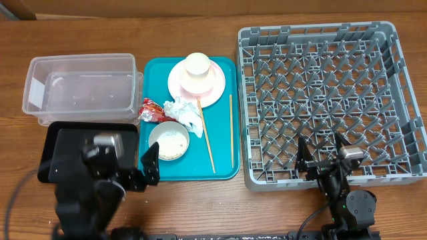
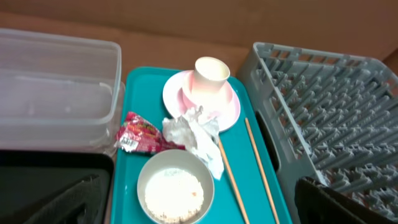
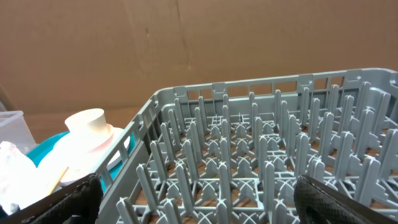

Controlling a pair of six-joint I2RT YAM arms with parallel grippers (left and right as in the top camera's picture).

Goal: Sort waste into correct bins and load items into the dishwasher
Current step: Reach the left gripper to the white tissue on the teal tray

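Wooden surface (image 1: 200, 213), brown grain, backed by a plain brown cardboard wall (image 3: 186, 43). Left side: clear tub (image 1: 80, 90) at the far edge, with the black tray (image 1: 48, 143) just in front of it and largely hidden under the left arm. Centre: teal tray (image 1: 223, 170) carrying, at its far end, a plate (image 1: 177, 85) with a pink bowl (image 1: 208, 85) and a cup (image 1: 198, 65) stacked on it. Mid-tray lie a wrapper (image 1: 152, 111) and a napkin (image 1: 185, 112), touching. At the near end is a white bowl (image 1: 152, 137) holding rice (image 1: 170, 142). Two chopsticks (image 1: 207, 140) lie lengthwise, one beside the napkin and one near the tray's right rim. Right side: rack (image 1: 313, 29), just beside the teal tray. Left gripper (image 1: 147, 168), fingers apart, sits at the teal tray's near-left corner, holding nothing. Right gripper (image 1: 321, 160), fingers apart, sits at the rack's near rim, holding nothing.
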